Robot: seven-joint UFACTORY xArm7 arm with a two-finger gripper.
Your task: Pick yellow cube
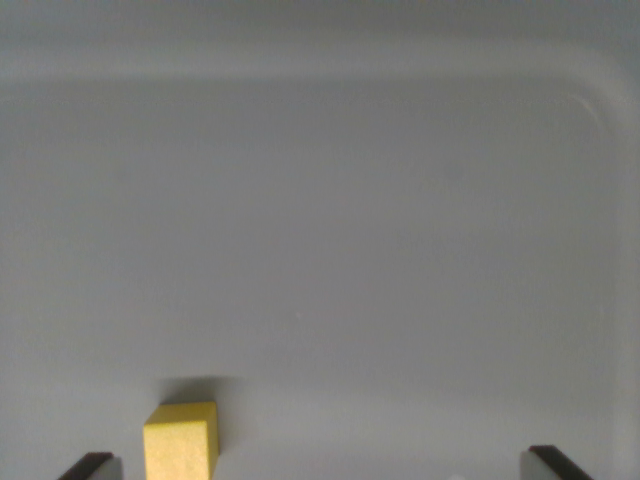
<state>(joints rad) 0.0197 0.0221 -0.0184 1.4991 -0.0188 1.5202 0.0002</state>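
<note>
Yellow cube [181, 440], matte and sharp-edged, at the bottom edge of the wrist view, left of centre. Its top face and two side faces show; the lower part is cut off by the frame. It sits slightly turned, one vertical edge facing the camera, with the face on the wrist view's right in shade. A soft dark shadow lies on the surface just behind it, toward the top of the picture.

Pale grey worktop [330, 230] fills nearly the whole view. It is smooth and plain, out of focus toward the top. A faint raised or moulded line with a rounded corner runs across the upper part and curves down along the wrist view's right edge; whether this is a tray rim or a seam cannot be told. A small light speck lies near the middle of the surface.

Gripper [325, 465]: only the dark tips of the jaws show, one in the bottom corner on the wrist view's left and one near the bottom corner on the wrist view's right. They stand wide apart and hold nothing. The cube lies between them, just beside the tip on the wrist view's left and well apart from the other. Whether it touches the nearer tip cannot be told.
</note>
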